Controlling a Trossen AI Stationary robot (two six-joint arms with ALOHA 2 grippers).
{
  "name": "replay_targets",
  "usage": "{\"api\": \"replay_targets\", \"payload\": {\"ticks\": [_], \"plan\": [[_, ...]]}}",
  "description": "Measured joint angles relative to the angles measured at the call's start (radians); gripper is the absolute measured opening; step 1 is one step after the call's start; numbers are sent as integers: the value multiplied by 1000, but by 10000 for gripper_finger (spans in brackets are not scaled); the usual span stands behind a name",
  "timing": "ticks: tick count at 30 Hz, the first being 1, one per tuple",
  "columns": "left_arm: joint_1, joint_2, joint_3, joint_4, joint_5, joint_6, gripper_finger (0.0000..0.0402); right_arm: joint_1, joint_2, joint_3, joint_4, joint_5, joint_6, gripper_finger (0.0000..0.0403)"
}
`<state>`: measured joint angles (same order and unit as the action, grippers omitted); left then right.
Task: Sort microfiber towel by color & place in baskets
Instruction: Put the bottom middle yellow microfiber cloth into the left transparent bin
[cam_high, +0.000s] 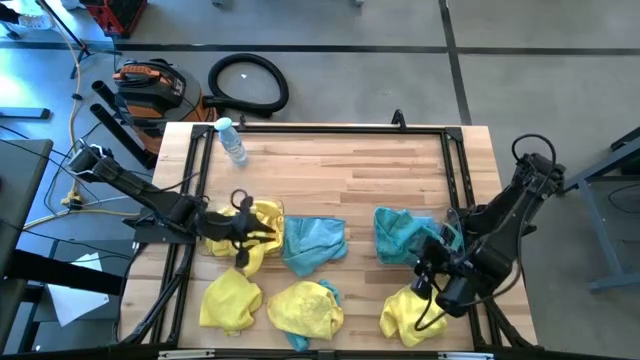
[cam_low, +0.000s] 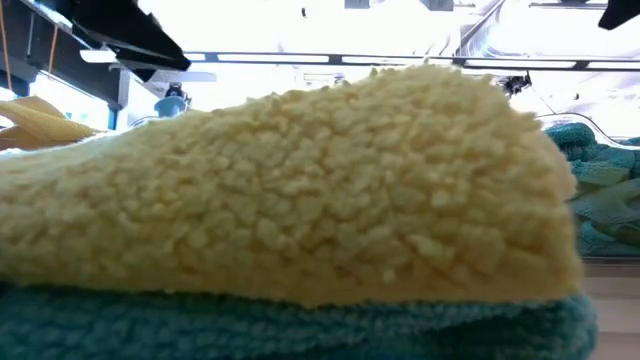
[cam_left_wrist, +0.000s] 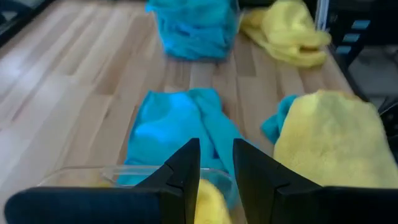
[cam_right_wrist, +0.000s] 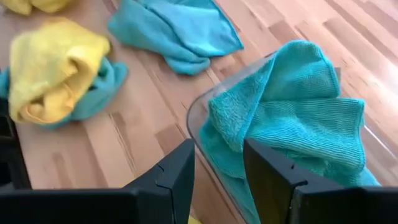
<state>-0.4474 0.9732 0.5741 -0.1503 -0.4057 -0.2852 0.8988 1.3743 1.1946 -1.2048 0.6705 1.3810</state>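
My left gripper (cam_high: 243, 228) (cam_left_wrist: 216, 168) is open above the left clear basket (cam_left_wrist: 81, 174), which holds yellow towels (cam_high: 262, 222). My right gripper (cam_high: 432, 278) (cam_right_wrist: 219, 171) is open just outside the near corner of the right clear basket (cam_right_wrist: 194, 115), which is heaped with teal towels (cam_right_wrist: 292, 118). Loose on the table lie a teal towel (cam_high: 315, 243), a yellow towel (cam_high: 230, 300), a yellow towel on a teal one (cam_high: 305, 308) (cam_low: 300, 190), and another yellow towel (cam_high: 410, 312) under the right arm.
A clear water bottle with a blue cap (cam_high: 232, 140) stands at the table's far left. The far part of the wooden table (cam_high: 340, 165) is bare but for the bottle. A black frame rail (cam_high: 455, 170) runs along the right side. The low view is almost filled by the near towels.
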Motion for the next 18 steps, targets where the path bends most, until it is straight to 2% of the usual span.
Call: {"api": "replay_targets", "payload": {"ticks": [9,15,18], "plan": [[-50,434,342,-64,4,133,85,19,1,0,-2,28,6,132],[-72,676,586,-163,6,142,85,18,1,0,-2,33,-12,132],[-73,779,680,-175,63,158,85,18,1,0,-1,33,-12,132]]}}
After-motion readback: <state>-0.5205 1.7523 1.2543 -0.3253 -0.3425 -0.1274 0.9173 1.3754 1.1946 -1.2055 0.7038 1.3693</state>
